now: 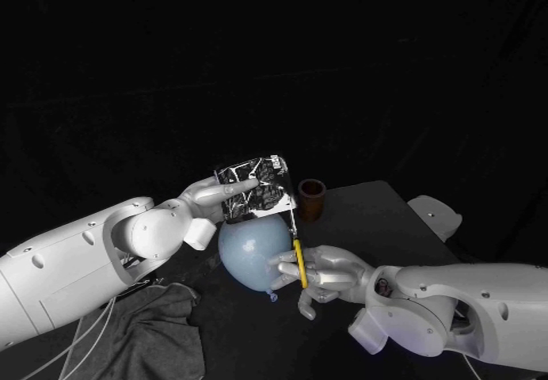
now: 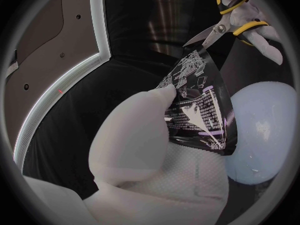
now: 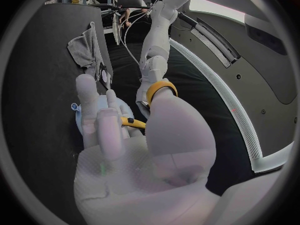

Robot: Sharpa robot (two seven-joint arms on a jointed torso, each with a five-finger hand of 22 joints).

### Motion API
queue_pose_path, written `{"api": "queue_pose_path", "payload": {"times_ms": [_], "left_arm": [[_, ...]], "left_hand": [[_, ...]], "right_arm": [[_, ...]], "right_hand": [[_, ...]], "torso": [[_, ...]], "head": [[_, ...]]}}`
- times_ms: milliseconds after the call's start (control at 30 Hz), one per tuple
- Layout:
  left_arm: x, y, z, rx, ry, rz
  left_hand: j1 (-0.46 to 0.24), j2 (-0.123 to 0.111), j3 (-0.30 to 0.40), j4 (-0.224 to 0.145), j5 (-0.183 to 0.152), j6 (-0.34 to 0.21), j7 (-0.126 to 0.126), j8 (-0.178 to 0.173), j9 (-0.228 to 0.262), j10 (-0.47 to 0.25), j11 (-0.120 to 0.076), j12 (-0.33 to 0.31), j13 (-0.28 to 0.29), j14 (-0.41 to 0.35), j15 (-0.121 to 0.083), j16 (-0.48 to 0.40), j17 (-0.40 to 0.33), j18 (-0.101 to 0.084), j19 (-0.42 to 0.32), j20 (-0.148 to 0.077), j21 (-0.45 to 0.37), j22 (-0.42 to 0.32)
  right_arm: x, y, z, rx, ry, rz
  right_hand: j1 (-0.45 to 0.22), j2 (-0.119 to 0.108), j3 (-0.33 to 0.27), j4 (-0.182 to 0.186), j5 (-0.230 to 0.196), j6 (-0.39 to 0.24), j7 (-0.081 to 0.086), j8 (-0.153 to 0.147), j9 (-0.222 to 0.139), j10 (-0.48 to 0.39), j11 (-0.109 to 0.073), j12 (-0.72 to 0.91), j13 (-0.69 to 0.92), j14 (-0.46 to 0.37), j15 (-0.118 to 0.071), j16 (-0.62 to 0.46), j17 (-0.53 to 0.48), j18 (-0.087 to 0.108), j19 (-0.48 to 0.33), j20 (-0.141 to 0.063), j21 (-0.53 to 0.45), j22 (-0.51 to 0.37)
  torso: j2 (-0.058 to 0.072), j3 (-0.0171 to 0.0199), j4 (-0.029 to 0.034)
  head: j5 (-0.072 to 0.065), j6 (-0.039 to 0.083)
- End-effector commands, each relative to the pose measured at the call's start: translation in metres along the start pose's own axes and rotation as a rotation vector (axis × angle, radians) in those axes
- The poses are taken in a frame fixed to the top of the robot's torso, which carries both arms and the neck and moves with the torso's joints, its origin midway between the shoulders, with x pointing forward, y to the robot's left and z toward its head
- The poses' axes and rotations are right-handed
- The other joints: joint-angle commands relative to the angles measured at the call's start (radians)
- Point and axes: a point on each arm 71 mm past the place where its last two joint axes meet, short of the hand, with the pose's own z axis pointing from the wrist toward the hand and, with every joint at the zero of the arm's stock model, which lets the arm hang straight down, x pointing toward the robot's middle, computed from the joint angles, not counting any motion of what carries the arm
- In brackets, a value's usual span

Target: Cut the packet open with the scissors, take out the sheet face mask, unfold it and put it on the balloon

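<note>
My left hand (image 1: 214,198) holds the black printed packet (image 1: 256,188) upright above the pale blue balloon (image 1: 253,252). In the left wrist view the packet (image 2: 200,105) is pinched between the fingers (image 2: 159,97), with the balloon (image 2: 262,130) behind it. My right hand (image 1: 322,275) grips the yellow-handled scissors (image 1: 299,261), which point up at the packet's lower right edge. The left wrist view shows the scissors (image 2: 228,25) with their blades slightly parted at the packet's corner. In the right wrist view the right hand (image 3: 131,150) has a yellow scissors handle (image 3: 159,90) around the thumb.
A brown cylinder (image 1: 312,198) stands on the table just right of the packet. A grey cloth (image 1: 154,332) lies at the front left, seen also in the right wrist view as the cloth (image 3: 84,47). A white object (image 1: 439,215) sits at the table's right edge.
</note>
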Motion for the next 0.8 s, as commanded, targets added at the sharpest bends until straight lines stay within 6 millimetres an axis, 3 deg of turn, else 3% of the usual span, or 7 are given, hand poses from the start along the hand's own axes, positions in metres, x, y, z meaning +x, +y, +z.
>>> {"api": "queue_pose_path", "payload": {"times_ms": [33,300,800], "left_arm": [[0.005,-0.0009,0.0007,0.0,0.039,0.0],[0.0062,-0.0006,0.0005,-0.004,0.049,0.001],[0.0045,-0.0008,0.0,-0.004,0.052,0.013]], "left_hand": [[0.0,0.008,0.005,-0.001,0.003,-0.002,0.004,0.005,0.141,0.008,-0.001,0.006,0.001,0.008,0.0,-0.004,0.001,0.016,0.007,0.0,0.006,0.0],[-0.004,0.006,0.012,-0.006,0.003,-0.004,0.005,0.005,0.145,0.007,-0.001,0.006,0.001,0.007,0.0,-0.006,0.002,0.015,0.011,-0.002,0.006,0.0],[-0.004,0.006,0.012,-0.006,0.003,-0.004,0.005,0.005,0.145,0.007,-0.001,0.006,0.001,0.007,0.0,-0.006,0.002,0.015,0.011,-0.002,0.006,0.0]], "right_arm": [[-0.0001,0.0035,0.0015,-0.023,0.014,-0.011],[-0.0027,0.0054,0.0035,-0.026,0.008,-0.019],[-0.0053,0.0072,0.0033,-0.025,0.0,-0.025]], "right_hand": [[0.002,0.004,-0.011,0.0,0.003,-0.072,0.106,0.003,-0.008,0.032,-0.028,0.001,-0.003,0.009,-0.001,0.005,-0.001,0.0,0.006,0.0,0.004,0.001],[-0.003,-0.008,-0.018,0.003,0.003,-0.075,0.107,0.002,-0.013,0.032,-0.027,-0.001,-0.004,0.008,-0.001,0.005,-0.004,0.0,0.006,-0.001,0.007,0.002],[-0.008,-0.002,-0.016,0.004,0.003,-0.049,0.109,0.012,0.001,0.039,-0.028,0.001,-0.005,0.009,-0.002,0.007,-0.001,-0.001,0.01,-0.001,0.017,0.005]], "torso": [[0.0,-0.0008,0.0001],[0.0,-0.0007,-0.0002],[0.0,-0.0005,-0.0007]], "head": [[0.001,0.001],[0.001,0.0],[-0.001,0.001]]}}
